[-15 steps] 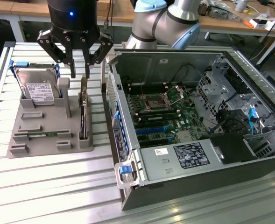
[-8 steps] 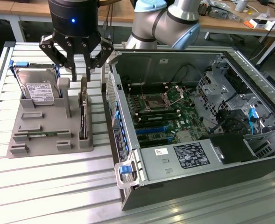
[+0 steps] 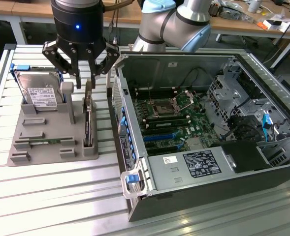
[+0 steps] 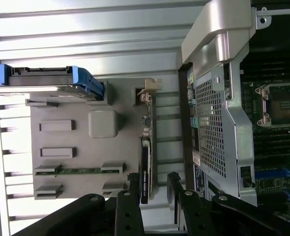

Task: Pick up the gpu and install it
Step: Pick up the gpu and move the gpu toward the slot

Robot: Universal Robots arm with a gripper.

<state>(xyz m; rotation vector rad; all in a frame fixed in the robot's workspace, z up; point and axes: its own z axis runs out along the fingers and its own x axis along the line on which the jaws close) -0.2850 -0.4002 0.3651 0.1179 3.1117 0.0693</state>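
Note:
The gpu (image 3: 87, 120) is a thin dark card standing on edge in a slot of the grey holder tray (image 3: 48, 125), its metal bracket end uppermost in the exterior view. My gripper (image 3: 85, 81) hangs just above it, open, one finger on each side of the card's upper end. In the wrist view the gpu (image 4: 147, 142) runs between my two fingertips (image 4: 133, 183), with a gap to each of them. The gripper (image 4: 153, 186) holds nothing.
On the same tray stand a silver hard drive (image 3: 39, 93) in a blue frame and a green memory stick (image 3: 42, 142). The open computer case (image 3: 135, 162) lies at the exterior view's right, with its motherboard (image 3: 172, 118) exposed. The case wall is close beside the gpu.

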